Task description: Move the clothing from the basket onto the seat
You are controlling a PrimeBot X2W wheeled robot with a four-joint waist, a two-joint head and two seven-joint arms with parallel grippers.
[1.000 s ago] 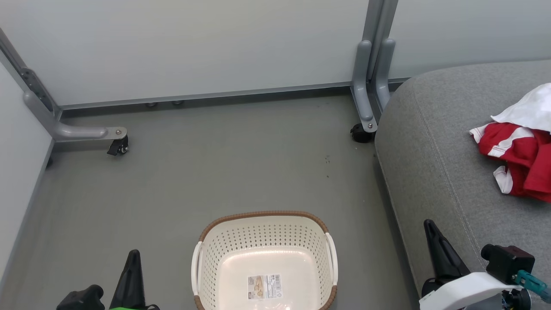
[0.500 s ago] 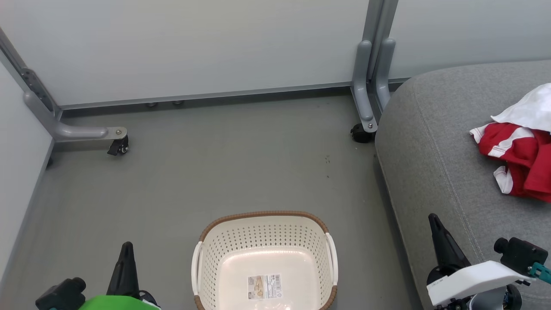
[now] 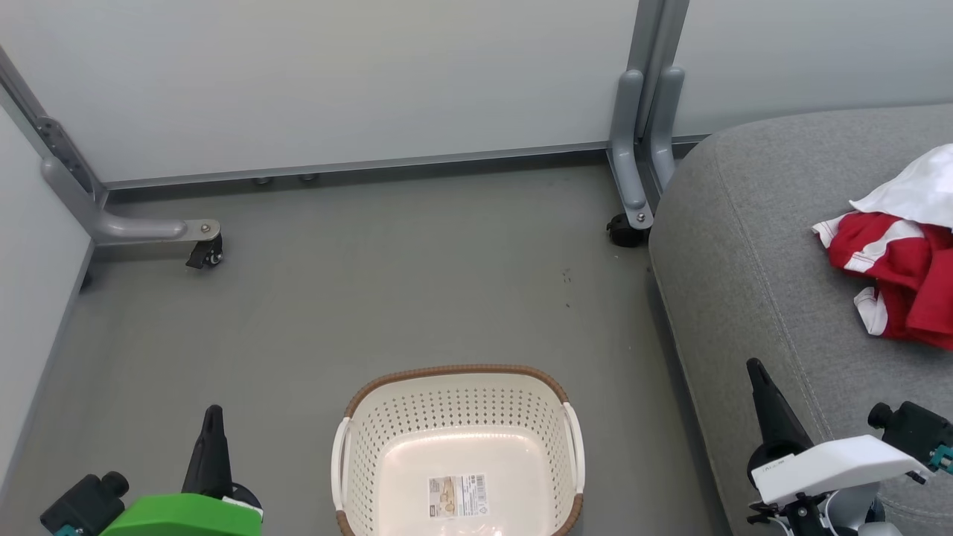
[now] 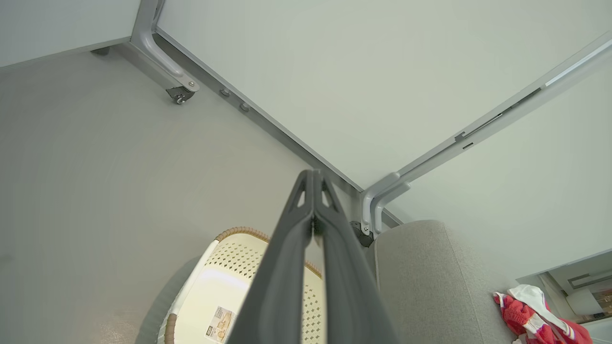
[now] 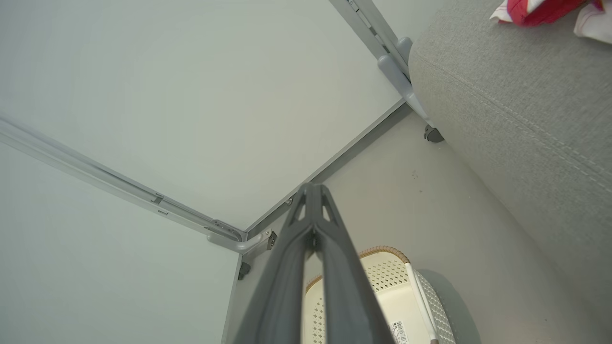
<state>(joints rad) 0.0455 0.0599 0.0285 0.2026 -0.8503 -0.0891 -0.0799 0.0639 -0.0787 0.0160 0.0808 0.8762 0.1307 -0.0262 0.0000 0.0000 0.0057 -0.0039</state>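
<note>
The cream basket (image 3: 458, 387) with a brown rim stands on the floor at the bottom centre, nothing in it but a label sticker; I also see the basket (image 4: 229, 258) and the basket (image 5: 382, 272) in both wrist views. Red clothing (image 3: 904, 279) with white trim lies bunched on the grey seat (image 3: 752, 246) at the right. It shows as clothing (image 4: 530, 317) and clothing (image 5: 535, 9) from the wrists. My left gripper (image 3: 214, 411) is shut, left of the basket. My right gripper (image 3: 754, 365) is shut beside the seat's front edge. Nothing is held.
Pale partition panels close off the back and left. Their grey metal feet with castors stand at the left (image 3: 201, 249) and by the seat's corner (image 3: 629, 227). Bare grey floor (image 3: 372, 298) lies between the panels and the basket.
Both arms have edged further up into the head view; the left gripper slid left and up, the right one up and slightly right. Basket and clothing have not moved.
</note>
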